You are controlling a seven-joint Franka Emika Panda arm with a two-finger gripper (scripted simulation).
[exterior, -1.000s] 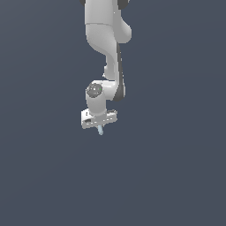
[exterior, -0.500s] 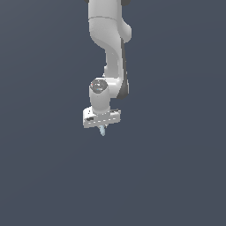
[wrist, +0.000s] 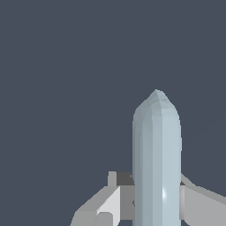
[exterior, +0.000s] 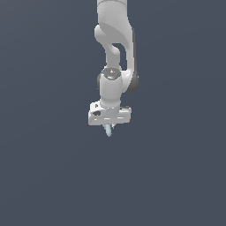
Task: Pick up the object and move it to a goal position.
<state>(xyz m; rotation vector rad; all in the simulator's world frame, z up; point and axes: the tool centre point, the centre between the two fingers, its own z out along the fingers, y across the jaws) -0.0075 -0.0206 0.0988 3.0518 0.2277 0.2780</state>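
Observation:
The object is a small pale light-blue elongated piece with a tapered tip. In the exterior view it pokes down from under my white gripper, which hangs from the arm in mid-frame. In the wrist view the object stands tall and close, clamped between the grey-white fingers. My gripper is shut on it. Only the object's lower tip shows in the exterior view; the rest is hidden by the fingers. No goal marker shows.
A plain dark grey-blue surface fills both views. The white arm rises to the top edge of the exterior view.
The arm and gripper have shifted towards the exterior view's right with the object still held. The wrist sits slightly higher than before.

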